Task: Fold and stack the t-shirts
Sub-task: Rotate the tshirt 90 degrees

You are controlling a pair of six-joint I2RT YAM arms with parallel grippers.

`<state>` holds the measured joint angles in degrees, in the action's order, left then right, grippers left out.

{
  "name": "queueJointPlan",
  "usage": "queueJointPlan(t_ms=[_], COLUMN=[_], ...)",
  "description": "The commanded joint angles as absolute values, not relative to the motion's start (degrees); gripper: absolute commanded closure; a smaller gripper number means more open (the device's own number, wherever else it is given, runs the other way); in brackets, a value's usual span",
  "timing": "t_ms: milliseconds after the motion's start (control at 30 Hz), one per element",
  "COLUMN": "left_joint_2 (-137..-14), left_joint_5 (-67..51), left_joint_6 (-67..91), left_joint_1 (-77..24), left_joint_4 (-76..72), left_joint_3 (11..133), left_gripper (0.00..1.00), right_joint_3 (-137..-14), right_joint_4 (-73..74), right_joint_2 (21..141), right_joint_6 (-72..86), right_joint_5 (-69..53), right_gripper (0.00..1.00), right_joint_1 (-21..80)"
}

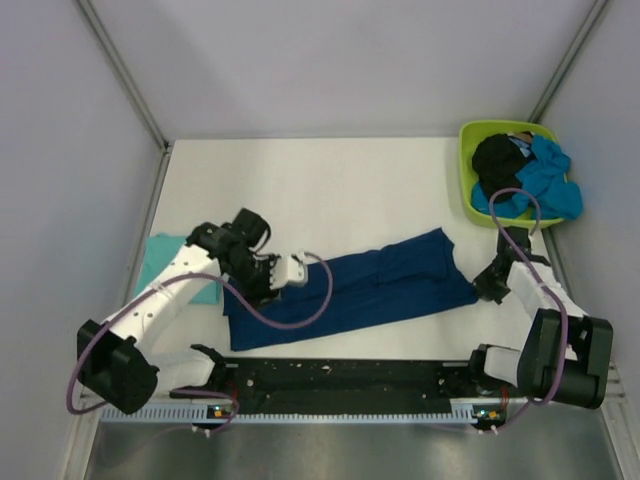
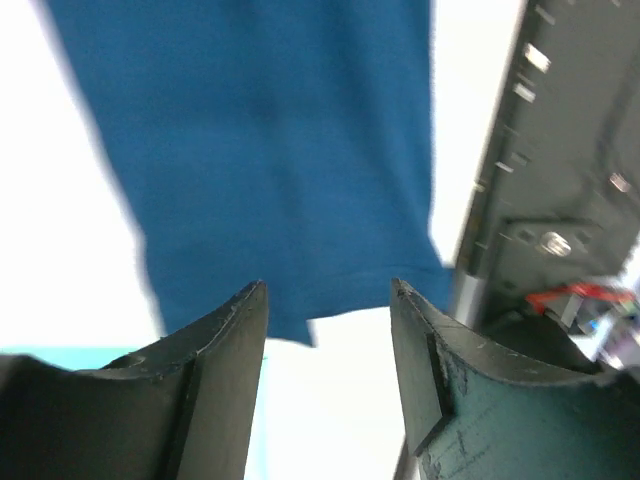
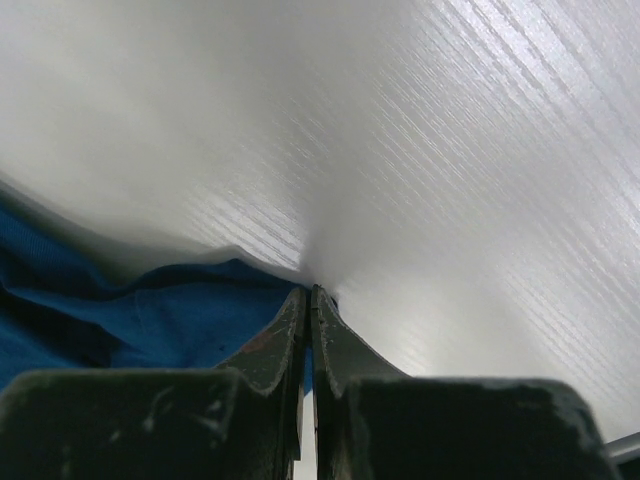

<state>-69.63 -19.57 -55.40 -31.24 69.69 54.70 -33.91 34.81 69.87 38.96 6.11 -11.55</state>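
Note:
A dark navy t-shirt (image 1: 380, 285) lies spread across the middle of the table. My left gripper (image 1: 268, 280) hovers open and empty above its left end. In the left wrist view the gripper (image 2: 328, 300) has its jaws apart over white table, with the shirt's edge (image 2: 280, 150) just beyond the tips. My right gripper (image 1: 490, 285) is at the shirt's right end. In the right wrist view the gripper (image 3: 311, 295) is shut, with the blue cloth (image 3: 150, 320) pinched between its jaws. A light teal t-shirt (image 1: 160, 258) lies flat under my left arm.
A lime-green tub (image 1: 470, 190) at the back right holds a black t-shirt (image 1: 497, 160) and a bright blue one (image 1: 545, 180). A black rail (image 1: 340, 375) runs along the near edge and shows in the left wrist view (image 2: 560, 150). Grey walls close in both sides.

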Motion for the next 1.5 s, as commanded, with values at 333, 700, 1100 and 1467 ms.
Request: queueJointPlan(t_ms=[333,700,1100,1467], left_joint_2=[-91.49,-87.46,-82.36,-79.63], left_joint_5=[-10.37,-5.81,-7.81,-18.89], left_joint_6=[-47.90,-51.68,-52.73,-48.09], left_joint_1=[-12.30,-9.50,-6.86,-16.05], left_joint_4=[45.36,44.03,48.07,51.42], left_joint_3=[62.77,47.56,40.25,39.64], left_gripper=[0.43,1.00,1.00,1.00], right_joint_3=[-38.32,-40.95,-65.89,-86.19], right_joint_4=[29.79,28.48,29.70,33.92], right_joint_2=[69.70,72.94,99.99,115.39], right_joint_6=[31.20,27.95,23.64,18.82], right_joint_5=[10.02,9.32,7.30,9.58], right_gripper=[1.00,1.00,1.00,1.00], right_joint_1=[-8.18,-4.49,5.71,6.24])
